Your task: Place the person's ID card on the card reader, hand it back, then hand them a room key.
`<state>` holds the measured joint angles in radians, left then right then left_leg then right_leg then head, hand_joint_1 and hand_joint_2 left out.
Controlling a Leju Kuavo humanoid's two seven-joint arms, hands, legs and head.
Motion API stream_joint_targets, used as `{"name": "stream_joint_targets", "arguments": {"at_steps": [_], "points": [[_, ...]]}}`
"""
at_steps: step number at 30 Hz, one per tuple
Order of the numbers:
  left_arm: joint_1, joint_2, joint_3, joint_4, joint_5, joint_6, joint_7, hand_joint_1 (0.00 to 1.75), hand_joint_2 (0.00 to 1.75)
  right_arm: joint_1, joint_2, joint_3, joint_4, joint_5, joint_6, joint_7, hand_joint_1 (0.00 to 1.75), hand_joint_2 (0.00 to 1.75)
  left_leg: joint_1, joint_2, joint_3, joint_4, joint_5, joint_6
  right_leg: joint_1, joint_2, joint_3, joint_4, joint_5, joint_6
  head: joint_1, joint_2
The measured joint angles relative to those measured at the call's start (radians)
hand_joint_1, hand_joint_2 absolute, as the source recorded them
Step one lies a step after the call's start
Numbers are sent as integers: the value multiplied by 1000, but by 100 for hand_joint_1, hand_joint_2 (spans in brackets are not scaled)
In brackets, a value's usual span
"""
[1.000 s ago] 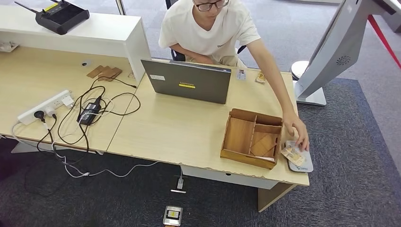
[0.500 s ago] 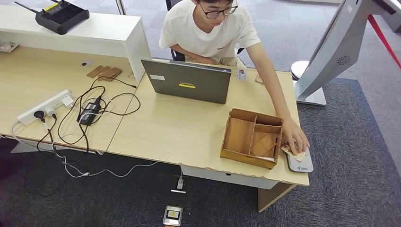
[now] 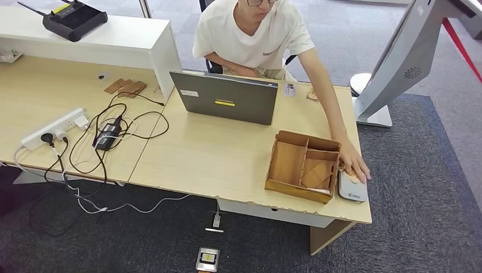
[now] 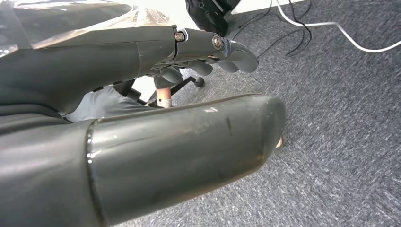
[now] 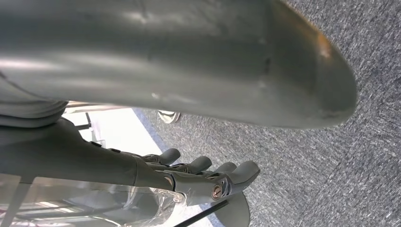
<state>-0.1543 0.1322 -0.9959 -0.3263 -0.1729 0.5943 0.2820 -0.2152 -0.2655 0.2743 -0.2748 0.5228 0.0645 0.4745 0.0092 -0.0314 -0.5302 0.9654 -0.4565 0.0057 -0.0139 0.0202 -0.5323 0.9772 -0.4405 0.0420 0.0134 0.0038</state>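
A grey card reader [image 3: 352, 189] lies near the desk's front right corner, right beside a wooden organiser box [image 3: 303, 165]. A person's hand [image 3: 354, 165] rests at the reader's far end, covering a yellowish card [image 3: 347, 170] that only partly shows. A small ID card [image 3: 290, 89] lies just right of the laptop. Flat wooden cards [image 3: 316, 174] sit in a compartment of the box. My left hand [image 4: 142, 56] hangs over carpet, its fingers straight and holding nothing. My right hand [image 5: 189, 179] also hangs with fingers extended and nothing in them.
A grey laptop [image 3: 225, 98] stands mid-desk with the seated person behind it. A power strip [image 3: 54, 128] and tangled cables [image 3: 113, 133] cover the left desk. Wooden pieces [image 3: 125, 87] lie near a white counter [image 3: 102, 35]. A grey stand [image 3: 392, 62] rises at the right.
The person's hand has drawn the card from the middle of the reader towards its far end, and the reader has shifted closer to the wooden box.
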Motion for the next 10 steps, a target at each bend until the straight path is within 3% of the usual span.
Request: {"name": "stream_joint_targets", "arguments": {"at_steps": [10], "points": [[-3, 1, -12, -2, -12, 0, 5, 0, 0, 5, 2, 36, -5, -16, 2, -8, 0, 0, 0, 0, 0, 0, 0, 0, 0, 0, 0, 0, 0, 0, 0, 0]]}}
